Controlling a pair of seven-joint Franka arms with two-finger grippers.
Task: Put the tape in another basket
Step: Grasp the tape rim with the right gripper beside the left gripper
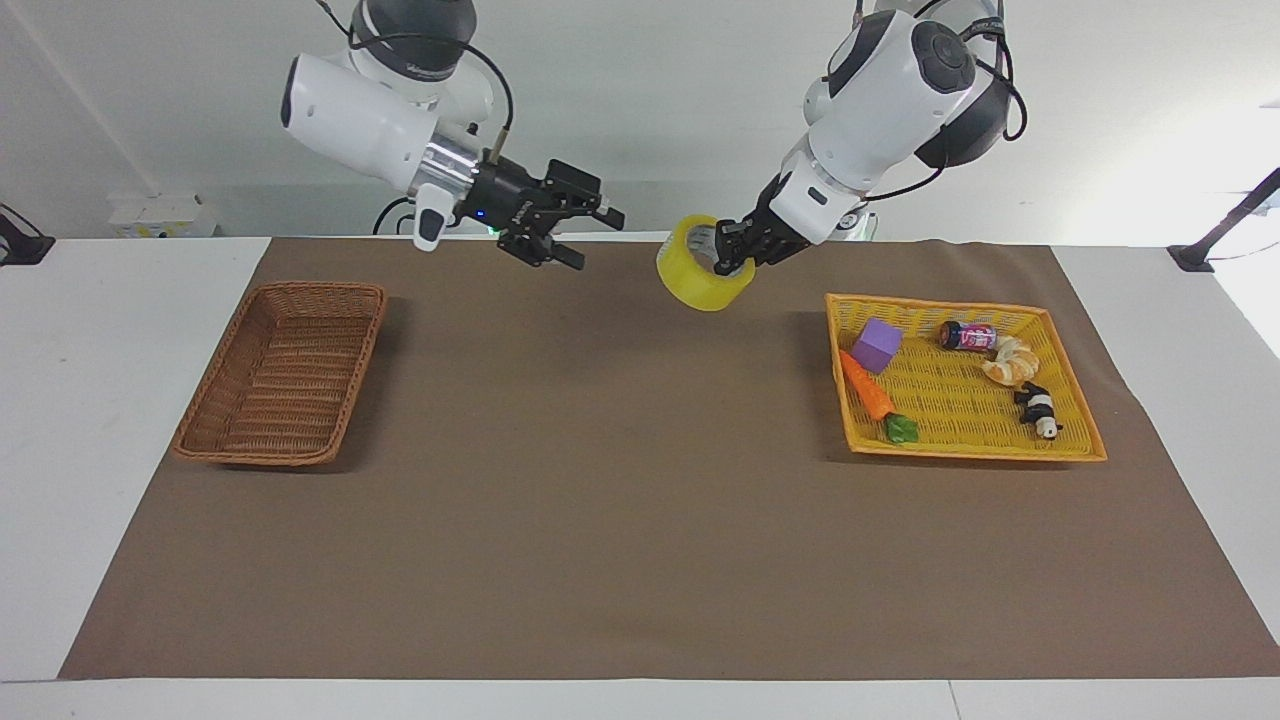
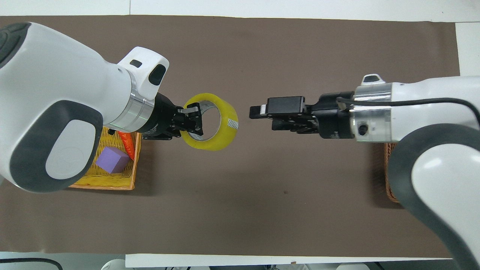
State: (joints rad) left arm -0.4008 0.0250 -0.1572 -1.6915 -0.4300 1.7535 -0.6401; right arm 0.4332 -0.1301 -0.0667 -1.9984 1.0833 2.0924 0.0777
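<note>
The yellow tape point(image 1: 695, 280) point(image 2: 226, 125) hangs in the air over the brown mat, between the two baskets. My left gripper point(image 1: 734, 262) point(image 2: 192, 122) is shut on the roll's wall, with one finger inside its pale core. My right gripper point(image 1: 590, 238) point(image 2: 261, 117) is open and empty. It is raised over the mat, points at the tape and stands a short gap from it. The brown wicker basket point(image 1: 285, 370) sits empty at the right arm's end of the table. In the overhead view my right arm hides all but a sliver of the basket point(image 2: 388, 176).
A flat yellow-orange woven tray point(image 1: 1075, 415) point(image 2: 112, 183) lies at the left arm's end. It holds a purple block point(image 1: 877, 345) point(image 2: 112, 160), a toy carrot point(image 1: 868, 390), a small can point(image 1: 968, 336), a pastry point(image 1: 1012, 362) and a panda figure point(image 1: 1038, 410).
</note>
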